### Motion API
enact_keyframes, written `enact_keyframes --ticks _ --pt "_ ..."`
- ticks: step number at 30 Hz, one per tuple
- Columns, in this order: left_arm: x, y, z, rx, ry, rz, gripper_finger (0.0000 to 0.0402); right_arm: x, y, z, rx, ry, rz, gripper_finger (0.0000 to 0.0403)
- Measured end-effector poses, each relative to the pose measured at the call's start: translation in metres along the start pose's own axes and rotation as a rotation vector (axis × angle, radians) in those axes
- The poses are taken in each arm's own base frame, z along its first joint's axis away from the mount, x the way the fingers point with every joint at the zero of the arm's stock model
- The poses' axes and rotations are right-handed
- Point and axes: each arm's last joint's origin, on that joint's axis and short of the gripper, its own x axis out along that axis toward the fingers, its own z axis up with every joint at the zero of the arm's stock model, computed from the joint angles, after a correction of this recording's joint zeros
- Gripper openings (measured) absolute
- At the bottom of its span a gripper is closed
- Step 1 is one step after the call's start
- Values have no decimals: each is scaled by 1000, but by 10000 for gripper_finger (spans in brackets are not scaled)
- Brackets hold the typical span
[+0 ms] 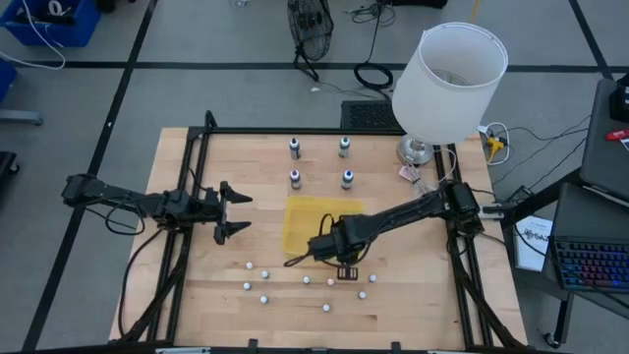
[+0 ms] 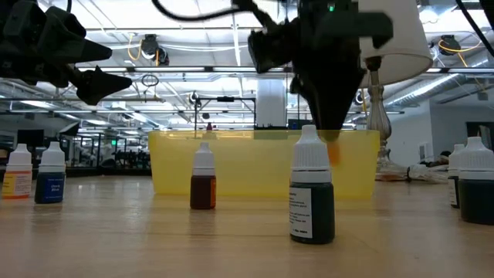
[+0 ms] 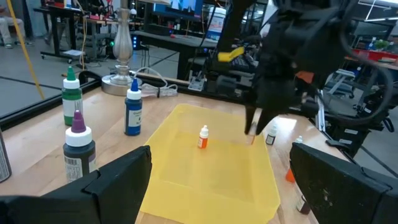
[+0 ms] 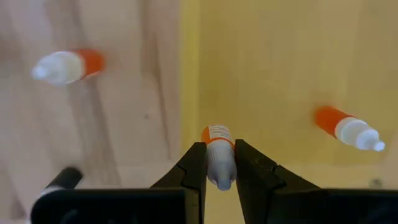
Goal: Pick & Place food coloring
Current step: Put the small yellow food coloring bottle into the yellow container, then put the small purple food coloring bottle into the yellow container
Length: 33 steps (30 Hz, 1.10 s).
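My right gripper (image 1: 329,248) points down over the near edge of the yellow tray (image 1: 310,211) and is shut on a small food coloring bottle (image 4: 217,138) with an orange body and a white cap. A second orange bottle (image 3: 203,138) stands upright on its base inside the tray. Several more small food coloring bottles (image 1: 307,280) stand on the wood near the table's front, among them a reddish one (image 2: 203,184) and a dark green one (image 2: 311,202). At the table's left my left gripper (image 1: 234,211) waits, open and level. My right gripper pinches the bottle's white cap (image 4: 219,167) between its two fingers, coming from above and pointing down. The orange body (image 4: 217,134) hangs upright below the fingers, lifted clear above the tray's floor.
Beyond the tray, on its far side, stand larger bottles (image 1: 294,178), some with green and blue bodies (image 3: 132,113). A white-shaded lamp (image 1: 447,84) stands at the far right corner. A black metal frame (image 1: 187,197) runs along the table's sides.
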Motion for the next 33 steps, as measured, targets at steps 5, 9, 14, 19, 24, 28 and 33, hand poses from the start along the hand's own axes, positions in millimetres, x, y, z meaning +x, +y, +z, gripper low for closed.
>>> enact_keyframes --ticks 5,9,14,19,24,28,33 --pt "0 0 0 0 0 0 379 9 0 -2 -3 -5 5 47" --pt "0 0 0 0 0 0 379 23 0 -7 -6 16 45 47" --pt "0 0 0 0 0 0 379 29 0 -7 -5 4 51 47" --pt "0 0 0 0 0 0 379 29 0 -7 33 4 50 105" --pt "0 0 0 0 0 0 379 25 -1 -8 68 -1 51 145" --pt "0 0 0 0 0 0 379 11 -2 -10 96 -46 65 146" --pt "0 0 0 0 0 0 379 -19 -2 -21 179 -99 92 136"
